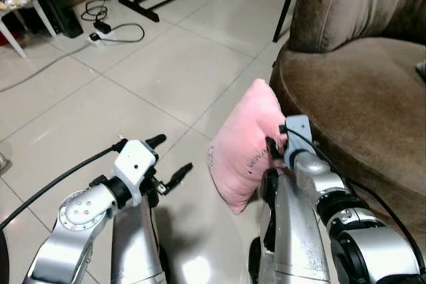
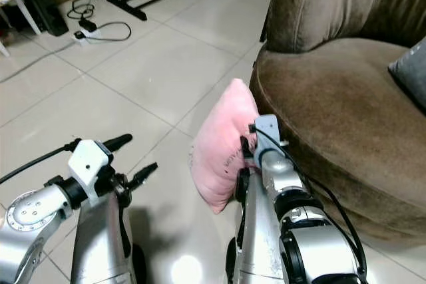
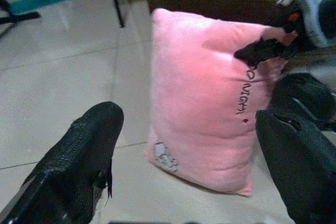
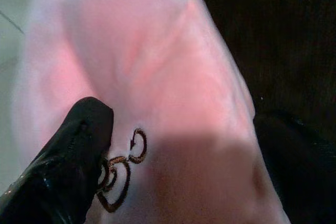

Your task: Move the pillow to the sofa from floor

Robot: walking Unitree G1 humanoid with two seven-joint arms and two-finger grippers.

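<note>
Pink pillow [image 1: 245, 144] is standing on end against the sofa [image 1: 359, 91], right gripper [image 1: 275, 145] seemingly pinching its edge, left gripper [image 1: 168, 161] waiting spread.

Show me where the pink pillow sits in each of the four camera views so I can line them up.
Left eye view: pink pillow centre, standing against the brown sofa.
Right eye view: just left of centre, right hand at its edge.
Left wrist view: centre, between the left hand's fingers.
Right wrist view: close up.
Shared landmark: the dark embroidered lettering.
</note>
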